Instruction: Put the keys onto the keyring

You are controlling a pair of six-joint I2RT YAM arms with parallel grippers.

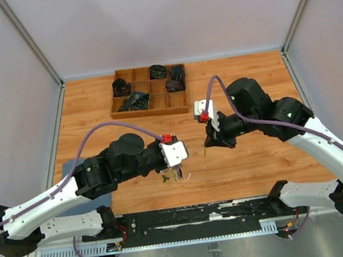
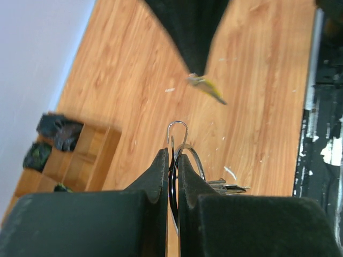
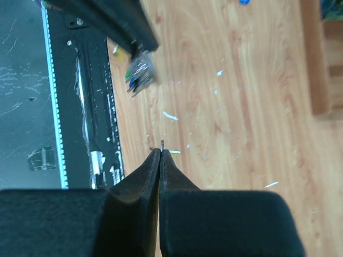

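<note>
My left gripper (image 1: 178, 164) is shut on the keyring (image 2: 187, 151), a thin silver wire ring that stands up between the pads, its hooked open end (image 2: 177, 127) pointing away from them. Keys with green and blue heads (image 3: 138, 74) hang from the ring; they also show in the top view (image 1: 173, 177). My right gripper (image 1: 209, 145) is shut on a yellow-headed key (image 2: 207, 89), held above the table a short way to the right of the ring. In the right wrist view only the key's thin metal edge (image 3: 162, 144) pokes past the fingertips.
A wooden compartment tray (image 1: 152, 111) holding several dark items stands at the back of the wooden table. A black base rail (image 1: 191, 216) runs along the near edge. Grey walls enclose the table on three sides.
</note>
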